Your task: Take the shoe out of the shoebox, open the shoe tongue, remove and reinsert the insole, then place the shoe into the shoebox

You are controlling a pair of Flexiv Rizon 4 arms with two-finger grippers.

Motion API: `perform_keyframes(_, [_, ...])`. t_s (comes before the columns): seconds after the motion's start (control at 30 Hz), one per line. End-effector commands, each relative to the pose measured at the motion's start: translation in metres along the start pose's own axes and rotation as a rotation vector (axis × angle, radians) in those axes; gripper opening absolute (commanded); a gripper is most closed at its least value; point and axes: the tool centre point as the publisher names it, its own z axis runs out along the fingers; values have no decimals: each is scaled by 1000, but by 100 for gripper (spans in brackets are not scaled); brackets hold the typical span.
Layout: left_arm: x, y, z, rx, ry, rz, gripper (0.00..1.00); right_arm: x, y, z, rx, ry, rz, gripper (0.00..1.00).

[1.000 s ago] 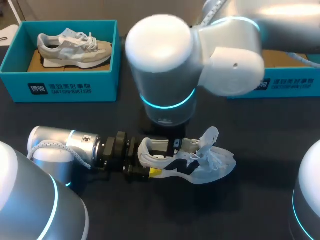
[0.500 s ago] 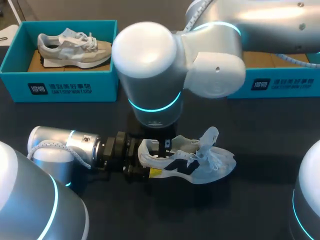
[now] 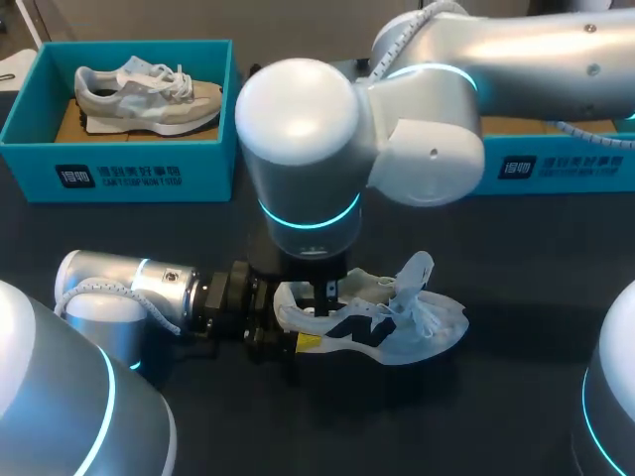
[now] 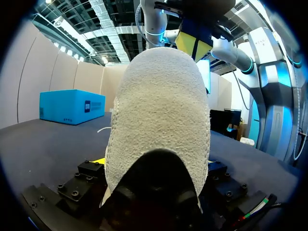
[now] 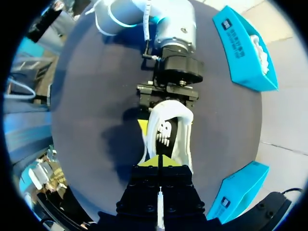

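a: where's the shoe (image 3: 382, 322) for you right now?

b: it's out on the desk (image 3: 516, 407), around the middle. its long axis runs across you, heel toward your left arm and toe toward your right. it sits upright, opening up, with the tongue and laces flared at the toe end.

a: and your left hand (image 3: 298, 317)?

b: it comes in flat along the desk from the heel end and is clamped on the heel, one finger on each side. in the left wrist view the heel fills the space between them.

a: so which arm is nearer the opening?

b: your right. its hand (image 3: 322, 291) hangs straight down over the collar, just ahead of the left hand's tips, with the fingers pressed together. you can't tell whether anything thin is pinched between them.

a: what does the move turn on?

b: as i judge it, the opening lies directly under the right hand, not off to one side. any pull on the insole should run up and toward the toe, away from the left hand's grip.
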Motion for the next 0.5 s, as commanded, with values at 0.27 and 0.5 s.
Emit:
perform_keyframes(0.27, [0, 1, 1, 1, -2, 0, 0, -11, 16, 40, 30, 9, -33, 0])
perform_keyframes(0.5, [0, 1, 1, 1, -2, 0, 0, -15, 16, 58, 25, 8, -45, 0])
